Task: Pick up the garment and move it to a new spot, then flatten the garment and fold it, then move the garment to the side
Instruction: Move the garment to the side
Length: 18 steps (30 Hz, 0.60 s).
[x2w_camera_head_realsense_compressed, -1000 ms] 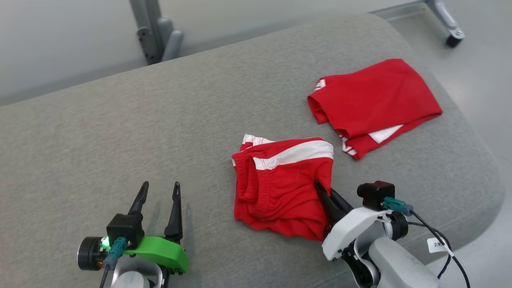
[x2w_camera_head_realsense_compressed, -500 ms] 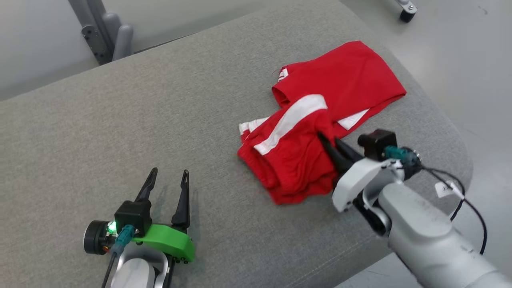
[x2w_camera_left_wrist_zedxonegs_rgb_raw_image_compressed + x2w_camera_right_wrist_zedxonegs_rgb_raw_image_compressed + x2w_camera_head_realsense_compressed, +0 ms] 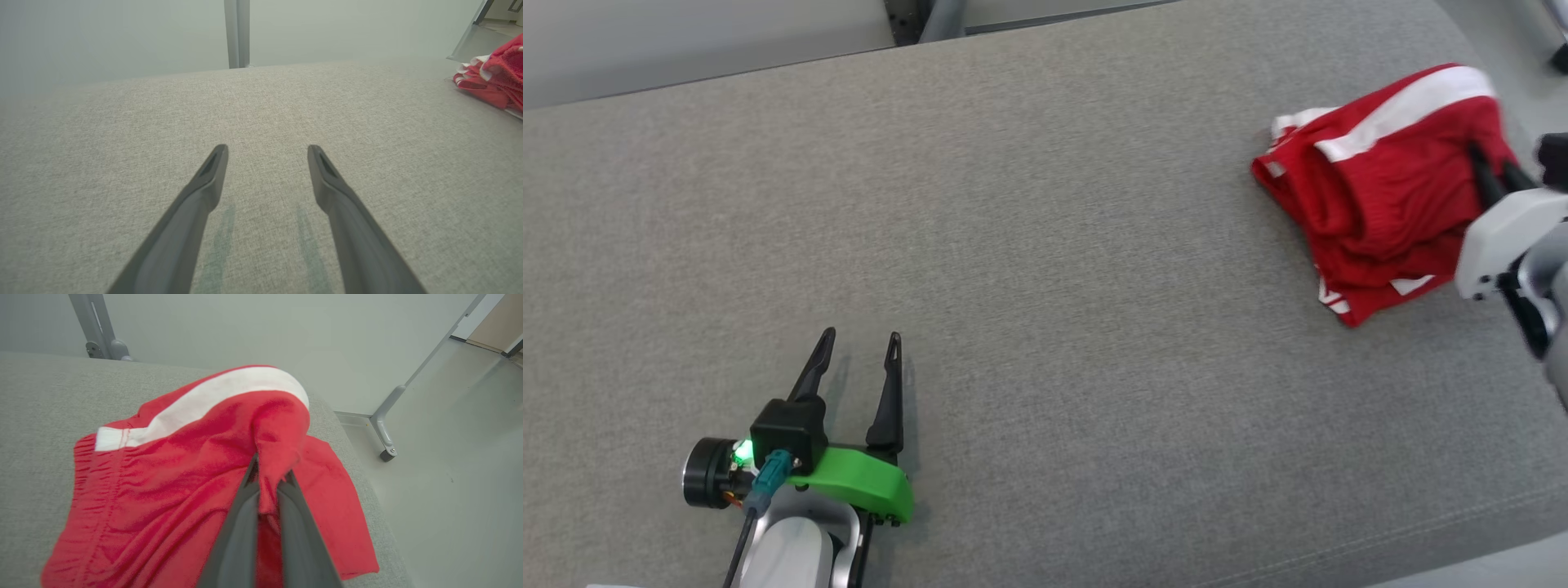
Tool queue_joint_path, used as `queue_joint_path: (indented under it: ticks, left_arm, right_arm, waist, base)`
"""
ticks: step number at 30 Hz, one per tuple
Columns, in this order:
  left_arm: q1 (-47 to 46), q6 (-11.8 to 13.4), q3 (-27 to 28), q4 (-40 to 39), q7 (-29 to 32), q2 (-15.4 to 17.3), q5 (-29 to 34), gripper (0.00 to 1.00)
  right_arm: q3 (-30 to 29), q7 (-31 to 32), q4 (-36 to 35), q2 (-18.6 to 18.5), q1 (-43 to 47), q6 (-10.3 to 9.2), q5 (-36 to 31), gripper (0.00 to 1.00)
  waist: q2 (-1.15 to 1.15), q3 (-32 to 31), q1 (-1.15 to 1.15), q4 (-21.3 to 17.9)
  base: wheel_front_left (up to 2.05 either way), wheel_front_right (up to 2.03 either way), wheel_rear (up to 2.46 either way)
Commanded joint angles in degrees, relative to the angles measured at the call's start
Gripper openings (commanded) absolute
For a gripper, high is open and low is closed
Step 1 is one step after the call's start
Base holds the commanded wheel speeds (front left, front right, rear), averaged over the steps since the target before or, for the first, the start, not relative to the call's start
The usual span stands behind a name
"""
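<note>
- The right gripper is clenched on a pinch of the red shorts, near the white side stripe, at the far right of the grey fabric-topped desk.
- In the right wrist view the fingers nip a bunched ridge of cloth, so this looks like the last step: carrying the folded garment off to the side.
- The bundle hangs half-lifted: its waistband end is over the cloth below and the pinched end rides up.
- More red cloth lies flat beneath it. That is a second garment, not a loose layer, as the earlier views show.
- To do it well, the arm should travel low and slow, so the folds drag little and do not spill open.
- The desk's rounded edge is close on that side, with bare floor beyond. The set-down should land fully on the fabric.
- The release should come only once the cloth lies flat, then a straight pull-back.
- The left gripper is spread wide, holding nothing, low over bare fabric and well apart from the shorts. It is best left there.
</note>
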Motion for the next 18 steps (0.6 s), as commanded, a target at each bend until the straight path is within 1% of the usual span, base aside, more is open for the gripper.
queue_joint_path:
  ticks: [1,2,3,4,7,9,11,14,16,18]
  left_arm:
    - [-0.5,0.2,0.4,-0.2,-0.2,0.3,0.4,1.00]
    - [-0.5,0.3,0.6,-0.3,-0.2,0.3,0.6,1.00]
    - [-0.4,0.3,0.8,-0.4,-0.2,0.3,0.6,1.00]
    - [-0.4,0.3,0.8,-0.4,-0.2,0.3,0.6,1.00]
    - [0.1,0.4,1.3,-0.5,-0.2,0.3,0.4,1.00]
    - [0.5,0.6,1.7,-0.4,-0.2,0.3,0.1,1.00]
    - [0.7,0.7,1.9,-0.3,-0.2,0.2,-0.2,1.00]
    - [1.2,1.1,2.4,-0.1,-0.2,0.2,-0.9,1.00]
    - [1.7,1.3,2.7,0.2,-0.2,0.3,-1.2,1.00]
    - [2.1,1.5,3.2,0.3,-0.2,0.3,-1.5,1.00]
  right_arm:
    - [-3.0,-0.1,2.7,-2.4,-0.9,-0.11,-2.3,0.51]
    - [-5.1,-0.1,4.3,-3.2,-1.0,-0.11,-3.2,1.00]
    - [-7.2,-0.1,5.8,-3.8,-0.7,-0.11,-3.9,1.00]
    - [-7.2,-0.1,5.8,-3.8,-0.7,-0.11,-3.9,1.00]
    - [-12.5,-0.1,7.8,-5.2,-0.1,-0.11,-7.3,1.00]
    - [-16.4,-0.1,6.5,-5.6,1.0,-0.11,-10.1,1.00]
    - [-20.8,-0.1,3.0,-5.5,2.4,-0.11,-13.3,1.00]
    - [-26.2,-0.1,-4.6,-1.3,5.9,-0.10,-17.2,1.00]
    - [-28.2,-0.1,-10.6,1.8,8.2,-0.11,-19.1,1.00]
    - [-28.0,-0.1,-16.5,5.3,11.0,-0.11,-20.7,1.00]
  waist:
    - [0.44,3.2,0.00,6.0]
    - [0.44,3.3,0.00,6.3]
    - [0.44,3.2,0.00,6.5]
    - [0.44,3.2,0.00,6.5]
    - [0.44,2.8,0.00,6.8]
    - [0.44,2.2,0.00,6.6]
    - [0.44,1.6,0.00,6.2]
    - [0.44,0.3,0.00,5.5]
    - [0.44,-0.7,0.00,5.2]
    - [0.44,-1.8,0.00,4.9]
  base:
    - [0.00,0.00,0.00]
    - [0.00,0.00,0.00]
    - [0.00,0.00,0.00]
    - [0.00,0.00,0.00]
    - [0.00,0.00,0.00]
    - [0.00,0.00,0.00]
    - [0.00,0.00,0.00]
    - [0.00,0.00,0.00]
    - [0.00,0.00,0.00]
    - [0.00,0.00,0.00]
